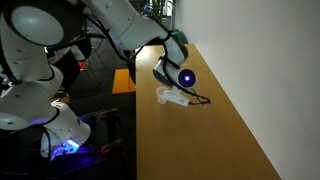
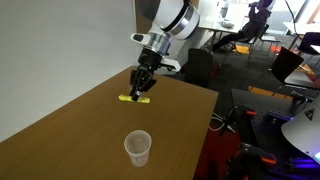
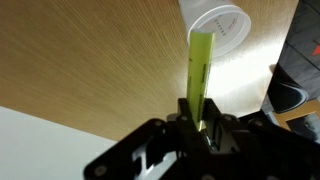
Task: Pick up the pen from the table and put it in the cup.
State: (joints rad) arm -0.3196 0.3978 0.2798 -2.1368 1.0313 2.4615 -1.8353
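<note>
The yellow-green pen (image 2: 134,98) is held well above the light-brown wooden table (image 2: 70,140), near its far end. My gripper (image 2: 140,87) is holding it. In the wrist view the pen (image 3: 201,65) sticks out from between the fingers of my gripper (image 3: 203,118), which sit tight against its sides, and points toward the white cup (image 3: 222,22). The cup (image 2: 137,148) stands upright and empty nearer the front of the table, well apart from the pen. In an exterior view the gripper (image 1: 176,92) is clearly visible and the pen can be seen held in it.
A white wall (image 2: 60,40) runs along one long side of the table. The open table edge (image 2: 205,120) is on the other side, with dark office chairs (image 2: 200,65) and equipment beyond. The robot base (image 1: 60,130), lit blue, stands beside the table.
</note>
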